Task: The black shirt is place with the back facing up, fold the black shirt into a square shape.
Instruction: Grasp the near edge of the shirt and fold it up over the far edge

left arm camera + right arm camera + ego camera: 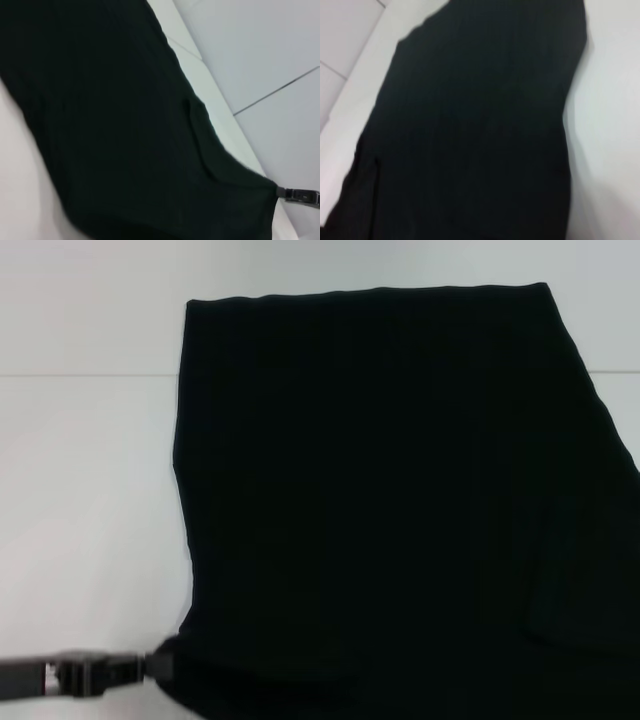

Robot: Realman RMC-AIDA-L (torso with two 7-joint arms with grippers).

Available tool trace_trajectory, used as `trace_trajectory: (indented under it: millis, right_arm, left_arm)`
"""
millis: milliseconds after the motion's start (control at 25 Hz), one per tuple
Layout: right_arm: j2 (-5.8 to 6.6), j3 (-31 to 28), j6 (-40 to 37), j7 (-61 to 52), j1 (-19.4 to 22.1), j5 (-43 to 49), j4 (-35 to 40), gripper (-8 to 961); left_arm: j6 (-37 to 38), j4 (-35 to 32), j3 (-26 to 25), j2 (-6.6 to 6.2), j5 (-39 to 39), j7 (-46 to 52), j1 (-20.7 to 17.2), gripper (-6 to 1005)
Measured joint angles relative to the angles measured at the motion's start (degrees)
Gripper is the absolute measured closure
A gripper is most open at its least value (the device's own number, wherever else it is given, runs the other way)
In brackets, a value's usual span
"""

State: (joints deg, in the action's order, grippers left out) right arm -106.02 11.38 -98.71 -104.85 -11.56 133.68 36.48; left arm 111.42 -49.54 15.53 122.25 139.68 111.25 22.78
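Across the white counter (90, 490), large black fabric shirt (400, 490) spread — sides tucked, unsquared; left gripper (160, 664) at seven o'clock hem, finger state unclear; right unseen.

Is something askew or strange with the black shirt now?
Nothing is damaged. The black shirt lies mostly flat on the white table, but its near left corner bunches where the left claw meets it, and a flap overlaps on the right side.

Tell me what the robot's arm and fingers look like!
Only bits show. The left gripper is a slim, dark grey and black boxy piece with a small pale patch, reaching the black shirt over the white table. The right gripper is a black bar with a silvery joint. Neither one's fingers can be made out.
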Motion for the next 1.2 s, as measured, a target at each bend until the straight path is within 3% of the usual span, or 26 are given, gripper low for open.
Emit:
trace_trajectory:
  millis: [200, 440, 560, 800, 1040, 1200]
  right_arm:
    - [0.04, -1.69, 0.01, -0.74, -5.61, -0.15, -0.48, 923]
    - [-0.08, -1.70, 2.69, -4.09, -14.69, -0.17, -0.51, 924]
    - [0.27, -0.93, 6.85, -6.66, -19.48, -0.09, -0.45, 924]
    - [0.69, 3.15, 18.01, -10.34, -27.46, 0.11, -0.93, 924]
    - [0.38, 9.90, 34.64, -12.83, -34.33, -0.14, -5.15, 924]
    - [0.38, 12.07, 41.29, -12.89, -36.62, -0.19, -7.89, 924]
  left_arm:
    - [-1.80, 4.77, -5.32, -3.13, -0.13, 0.62, 6.20, 979]
    - [-13.92, 13.33, -6.55, -7.76, -0.93, 2.34, 15.86, 979]
    - [-19.94, 15.64, -6.45, -8.94, -2.81, 2.41, 19.10, 979]
    - [-33.82, 18.82, -5.75, -9.50, -6.20, 1.98, 23.64, 980]
    - [-47.56, 22.30, -5.54, -8.97, -8.60, -0.94, 27.35, 972]
    - [-55.82, 24.88, -5.12, -8.70, -10.07, -4.23, 29.65, 965]
